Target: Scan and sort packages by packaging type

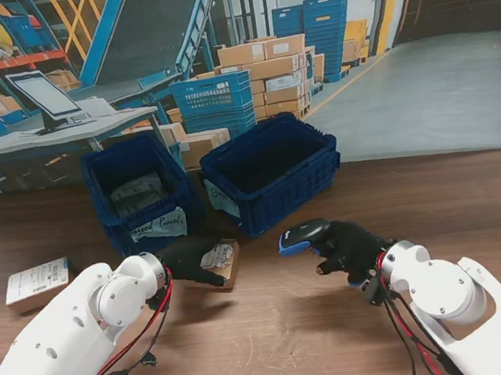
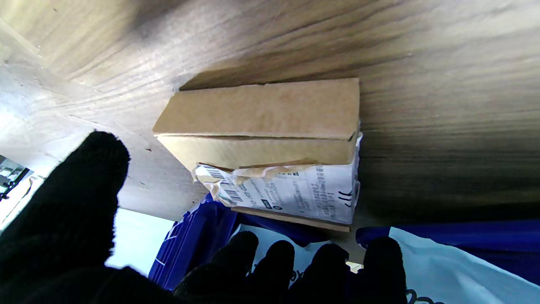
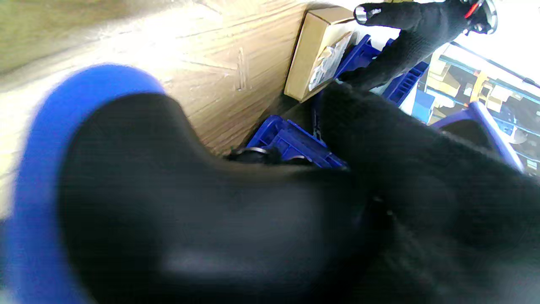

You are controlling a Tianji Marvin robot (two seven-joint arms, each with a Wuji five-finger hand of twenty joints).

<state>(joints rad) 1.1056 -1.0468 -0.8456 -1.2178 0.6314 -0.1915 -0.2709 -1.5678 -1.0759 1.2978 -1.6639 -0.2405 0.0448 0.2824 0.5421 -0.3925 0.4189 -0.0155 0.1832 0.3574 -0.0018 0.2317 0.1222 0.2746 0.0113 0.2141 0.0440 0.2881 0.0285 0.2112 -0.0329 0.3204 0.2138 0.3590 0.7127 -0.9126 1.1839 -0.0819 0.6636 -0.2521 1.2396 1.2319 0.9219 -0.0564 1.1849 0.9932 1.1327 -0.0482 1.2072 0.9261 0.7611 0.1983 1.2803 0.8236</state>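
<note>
A flat cardboard box point(image 1: 223, 265) with a crumpled white label point(image 2: 291, 192) lies on the wooden table point(image 1: 280, 332), just in front of the blue bins. My left hand point(image 1: 186, 257), in a black glove, hovers at the box's left end with thumb and fingers point(image 2: 274, 261) spread; nothing is held. The box point(image 3: 306, 55) and the left hand point(image 3: 413, 29) also show in the right wrist view. My right hand point(image 1: 351, 250) is shut on a black and blue barcode scanner point(image 1: 300, 235), whose head points left toward the box. The scanner point(image 3: 168, 211) fills the right wrist view, blurred.
Two blue bins stand at the table's far side: the left bin point(image 1: 101, 185) holds soft packages, the right bin point(image 1: 323, 173) looks dark inside. A white labelled package point(image 1: 37, 281) lies at the far left. Behind the table are a monitor, crates and stacked cartons.
</note>
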